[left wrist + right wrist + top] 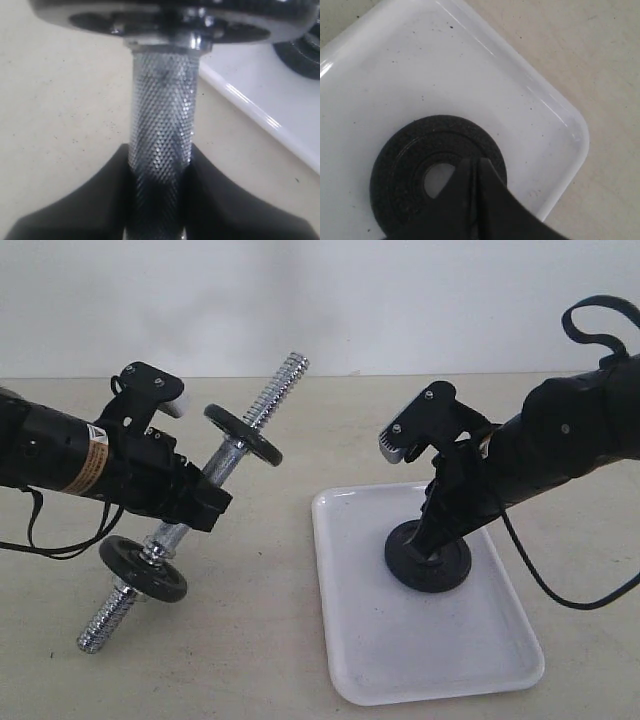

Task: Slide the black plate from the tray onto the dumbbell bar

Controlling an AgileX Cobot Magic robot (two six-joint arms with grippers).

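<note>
Black plate (402, 160) lies in the tray (400, 660) beneath my clenched right tool (472, 165), rightward of the dumbbell bar (162, 110) my left tool (200, 505) grips mid-shaft, its upper threaded end slanting up-right.

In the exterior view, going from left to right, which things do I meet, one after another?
lower mounted disc → left gripper → upper mounted disc → black plate
</note>
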